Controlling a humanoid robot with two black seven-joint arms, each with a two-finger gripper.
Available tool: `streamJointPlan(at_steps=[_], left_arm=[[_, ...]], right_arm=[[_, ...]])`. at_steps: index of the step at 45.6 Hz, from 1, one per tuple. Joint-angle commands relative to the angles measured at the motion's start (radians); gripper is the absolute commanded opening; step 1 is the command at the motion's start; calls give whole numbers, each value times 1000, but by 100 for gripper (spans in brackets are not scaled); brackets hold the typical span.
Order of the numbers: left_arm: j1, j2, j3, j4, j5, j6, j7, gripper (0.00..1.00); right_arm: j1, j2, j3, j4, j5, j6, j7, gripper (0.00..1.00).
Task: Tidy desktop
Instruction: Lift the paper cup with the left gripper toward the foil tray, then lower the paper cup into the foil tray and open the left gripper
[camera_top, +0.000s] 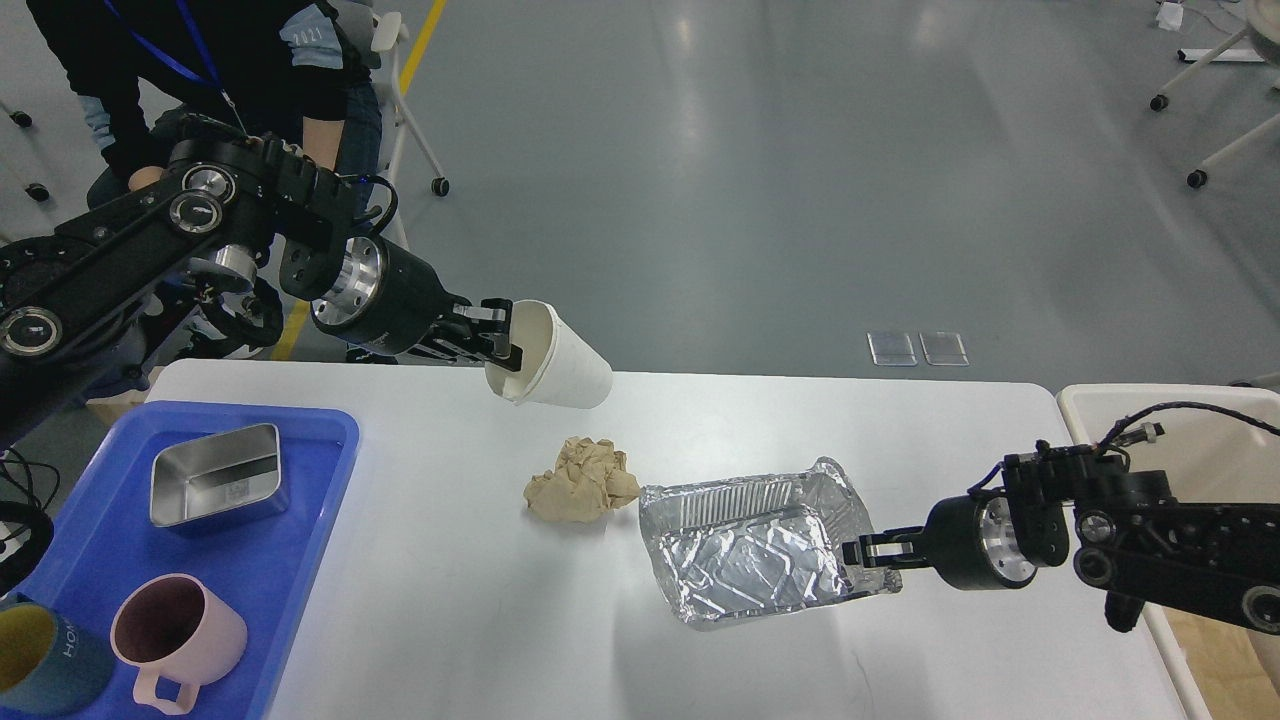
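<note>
Your left tool (497, 333) is clamped on the rim of a white paper cup (556, 357), one finger inside the mouth, holding it tipped on its side above the far edge of the bench (480, 610). Your right tool (872, 553) pinches the right rim of a crumpled foil tray (750, 550), which is held above the bench a little right of centre.

Between the two lies a wad of brown paper (583, 480), below the cup and just beside the foil tray's left corner (whether they touch, you cannot tell). At the left, overlapping the bench edge, is a blue tray (300, 560) carrying a steel tin (214, 474), a pink mug (172, 634) and a dark cup (45, 668) cut off by the frame. A cream bin (1090, 405) stands off the right end, behind your right arm. A seated person (250, 60) is behind your left arm.

The bench itself is white, smooth and glossy, with rounded corners, filling the lower view.
</note>
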Motion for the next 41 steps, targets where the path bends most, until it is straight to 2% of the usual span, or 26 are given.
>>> streamJointPlan(at_steps=[1,23,41], left_arm=[[0,-8,0,1,1,0,0,0],[-10,-43,5,7,6,0,2,0],[-10,-152,18,36,24,0,2,1]], right_arm=[[1,60,0,-16,2,-2,1,0],[54,241,13,-214,145,-4,-5,0],[85,267,13,-214,177,-4,-12,0]])
